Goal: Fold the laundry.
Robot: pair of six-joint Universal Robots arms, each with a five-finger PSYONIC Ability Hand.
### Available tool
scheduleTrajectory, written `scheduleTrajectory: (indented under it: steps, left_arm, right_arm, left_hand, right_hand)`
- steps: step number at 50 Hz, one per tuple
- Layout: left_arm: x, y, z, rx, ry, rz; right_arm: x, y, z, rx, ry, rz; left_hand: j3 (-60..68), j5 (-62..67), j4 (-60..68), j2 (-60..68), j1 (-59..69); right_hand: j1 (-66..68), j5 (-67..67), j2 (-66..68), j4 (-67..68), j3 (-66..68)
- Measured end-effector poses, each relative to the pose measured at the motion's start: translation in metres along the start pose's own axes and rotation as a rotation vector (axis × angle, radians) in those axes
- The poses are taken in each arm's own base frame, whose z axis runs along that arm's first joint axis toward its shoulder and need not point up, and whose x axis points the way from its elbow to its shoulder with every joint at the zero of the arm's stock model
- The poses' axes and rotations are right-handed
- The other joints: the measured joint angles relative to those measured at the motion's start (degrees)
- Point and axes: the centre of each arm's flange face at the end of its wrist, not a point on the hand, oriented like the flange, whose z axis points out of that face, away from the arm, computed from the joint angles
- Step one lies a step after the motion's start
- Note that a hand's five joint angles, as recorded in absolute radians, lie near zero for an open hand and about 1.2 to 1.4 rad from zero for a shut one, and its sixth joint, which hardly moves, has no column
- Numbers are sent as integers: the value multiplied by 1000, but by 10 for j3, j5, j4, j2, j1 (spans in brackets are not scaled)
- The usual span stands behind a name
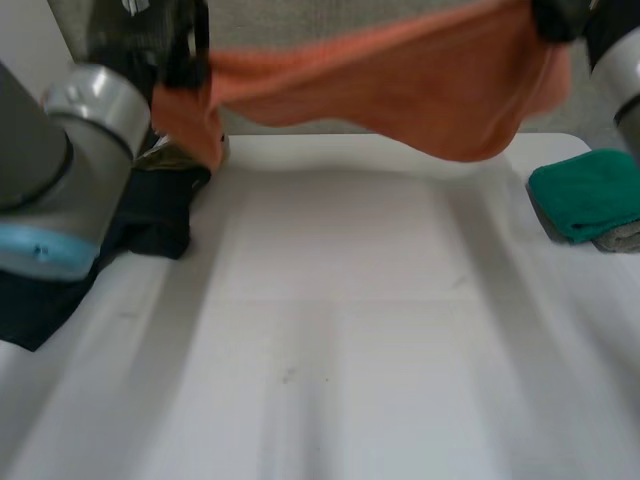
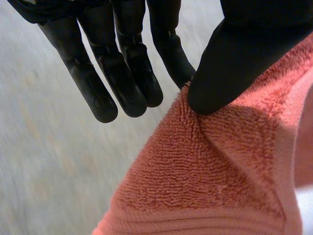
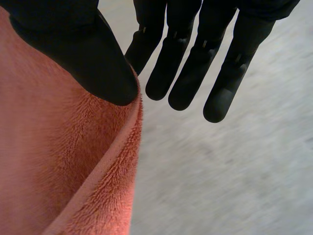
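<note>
Orange towel point(image 1: 400, 90) hangs unfolded in the air over the far side of the table point(image 1: 330, 330). The left hand point(image 2: 230, 54) and right hand point(image 3: 83, 54) each pinch one end of its upper edge, thumb against finger. No fold looks made yet. A folded green cloth point(image 1: 585, 195) to the right seems finished, and dark clothes point(image 1: 150, 215) to the left likely still wait.

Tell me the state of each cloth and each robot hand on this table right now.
Orange towel: held in the air between both hands, sagging in the middle.
Left hand: thumb pinching one end of the towel.
Right hand: thumb pinching the other end.
Green towel: folded, stacked on a grey cloth.
Dark garment: crumpled, unfolded.
</note>
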Motion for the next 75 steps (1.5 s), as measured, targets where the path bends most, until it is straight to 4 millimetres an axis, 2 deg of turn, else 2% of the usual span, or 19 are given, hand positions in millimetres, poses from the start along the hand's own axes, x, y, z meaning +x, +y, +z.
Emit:
scheduleTrajectory:
  steps: [3, 5, 10, 13, 16, 19, 21, 23, 24, 28, 38, 52, 55, 57, 58, 59, 64, 70, 75]
  left_arm:
    - [1, 39, -13, -110, 18, 12]
    - [4, 84, -27, -219, 40, 31]
    - [6, 164, -52, -389, 78, 89]
    - [5, 197, -61, -450, 92, 129]
    - [2, 210, -65, -473, 101, 159]
    - [0, 210, -66, -474, 110, 178]
    - [0, 205, -68, -474, 115, 185]
    - [-1, 199, -72, -475, 119, 189]
    - [-2, 193, -76, -479, 121, 192]
    - [-6, 182, -91, -507, 121, 196]
    - [-12, 185, -118, -616, 150, 169]
    - [-7, 217, -87, -580, 194, 153]
    - [-3, 222, -79, -562, 202, 156]
    - [-2, 223, -77, -559, 205, 156]
    - [0, 225, -73, -552, 210, 158]
    - [1, 224, -72, -551, 212, 158]
    - [4, 198, -68, -523, 209, 152]
    - [6, 146, -69, -446, 183, 117]
    - [5, 125, -69, -406, 154, 93]
  right_arm:
    - [-23, 22, -22, -108, -94, 31]
    - [-50, 47, -46, -216, -190, 63]
    - [-103, 93, -92, -404, -355, 111]
    - [-128, 114, -112, -495, -416, 116]
    - [-143, 127, -124, -561, -444, 108]
    - [-151, 133, -131, -609, -446, 96]
    - [-154, 134, -133, -628, -439, 92]
    - [-155, 134, -133, -636, -434, 93]
    - [-155, 132, -134, -646, -419, 103]
    - [-151, 126, -135, -647, -396, 130]
    - [-146, 118, -136, -625, -383, 172]
    - [-146, 119, -140, -639, -388, 170]
    - [-145, 120, -140, -642, -383, 168]
    - [-144, 120, -140, -642, -380, 167]
    - [-141, 120, -138, -642, -372, 166]
    - [-140, 120, -138, -641, -367, 165]
    - [-131, 120, -133, -635, -336, 166]
    - [-123, 123, -127, -650, -283, 240]
    - [-119, 134, -125, -727, -219, 388]
  left_hand:
    - [0, 0, 0, 0, 0]
    - [0, 0, 0, 0, 0]
    - [0, 0, 0, 0, 0]
    - [0, 0, 0, 0, 0]
    - [-56, -41, -58, -57, -49]
    - [-207, -177, -202, -212, -209]
    - [-367, -341, -368, -373, -380]
    - [-367, -341, -368, -373, -380]
    - [-476, -463, -487, -478, -460]
    - [-476, -463, -487, -478, -460]
    - [-390, -365, -392, -394, -370]
    - [-355, -330, -356, -357, -329]
    - [-202, -181, -204, -202, -158]
    - [-202, -181, -204, -202, -158]
    - [-26, -11, -28, -25, -2]
    - [-26, -11, -28, -25, -2]
    - [-5, -5, -3, -3, -2]
    - [-4, -5, -3, -3, -2]
    - [-2, -5, -3, -3, -2]
  right_hand:
    - [0, 0, 0, 0, 0]
    - [0, 0, 0, 0, 0]
    - [0, 0, 0, 0, 0]
    - [0, 0, 0, 0, 0]
    - [0, 0, 0, 0, 0]
    - [0, 0, 0, 0, 0]
    - [0, 0, 0, 0, 0]
    - [0, 0, 0, 0, 0]
    - [0, 0, 0, 0, 0]
    - [0, 0, 0, 0, 0]
    - [0, 0, 0, 0, 0]
    - [0, 0, 0, 0, 0]
    - [0, 0, 0, 0, 0]
    - [0, 0, 0, 0, 0]
    - [0, 0, 0, 0, 0]
    - [0, 0, 0, 0, 0]
    - [-1, -1, -2, -1, -1]
    - [-104, -143, -135, -141, -138]
    - [-189, -240, -227, -231, -227]
